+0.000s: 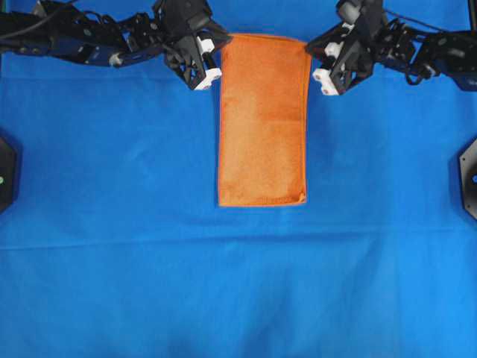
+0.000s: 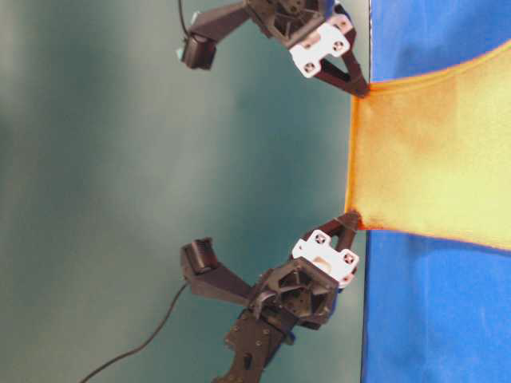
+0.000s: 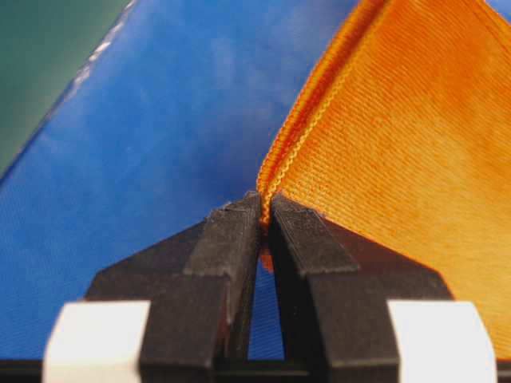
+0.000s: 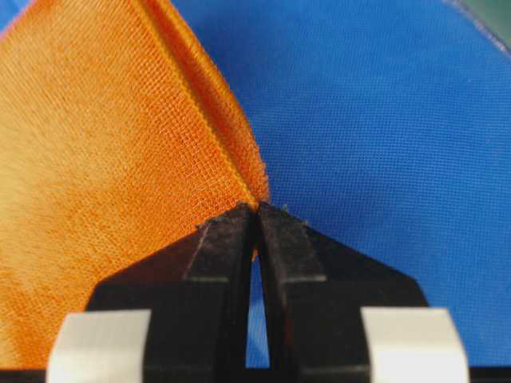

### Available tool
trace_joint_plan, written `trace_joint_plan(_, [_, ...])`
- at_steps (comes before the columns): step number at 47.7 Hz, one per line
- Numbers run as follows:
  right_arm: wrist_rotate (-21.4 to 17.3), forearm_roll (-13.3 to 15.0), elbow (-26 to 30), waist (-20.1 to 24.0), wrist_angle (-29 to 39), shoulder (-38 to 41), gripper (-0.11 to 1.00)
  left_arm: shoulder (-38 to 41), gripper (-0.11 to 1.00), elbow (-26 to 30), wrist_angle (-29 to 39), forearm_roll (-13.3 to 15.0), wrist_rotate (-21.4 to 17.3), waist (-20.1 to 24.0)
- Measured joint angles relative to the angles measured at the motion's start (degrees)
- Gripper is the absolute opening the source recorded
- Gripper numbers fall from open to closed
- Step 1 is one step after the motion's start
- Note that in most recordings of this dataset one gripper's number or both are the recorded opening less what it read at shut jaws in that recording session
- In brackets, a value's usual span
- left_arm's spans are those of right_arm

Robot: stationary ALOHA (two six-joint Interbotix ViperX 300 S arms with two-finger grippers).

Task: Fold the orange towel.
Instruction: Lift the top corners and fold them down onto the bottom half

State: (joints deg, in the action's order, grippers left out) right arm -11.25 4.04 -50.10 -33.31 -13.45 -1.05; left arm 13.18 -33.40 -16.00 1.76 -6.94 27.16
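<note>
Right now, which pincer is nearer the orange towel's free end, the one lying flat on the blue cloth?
Neither. The left pincer pinches one top corner of the towel, the right pincer the other; both sit equally far from the flat end.

Both arms run off the overhead view's top corners; the towel (image 2: 439,175) is cut by the table-level view's right edge, and each pinched corner hides between closed fingers (image 3: 231,239)

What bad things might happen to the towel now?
1. Each gripper, left and right, pinches only the very tip of a towel corner, so a corner might slip out.
2. If one arm moves faster, the stretched edge may skew and the fold land crooked.
3. Dragging might wrinkle the blue cloth.
</note>
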Motion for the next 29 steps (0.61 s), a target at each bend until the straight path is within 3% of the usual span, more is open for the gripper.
trace_joint_plan(13, [0.18, -1.76, -3.16, 3.52, 2.11, -8.09, 0.02, -5.36, 0.04, -2.11, 1.76, 0.0, 0.09, -3.96])
trace_joint_plan(29, [0.0, -4.48, -6.5, 14.59, 7.29, -13.18, 0.02, -10.02, 0.04, -8.44, 3.25, 0.0, 0.62, -13.89])
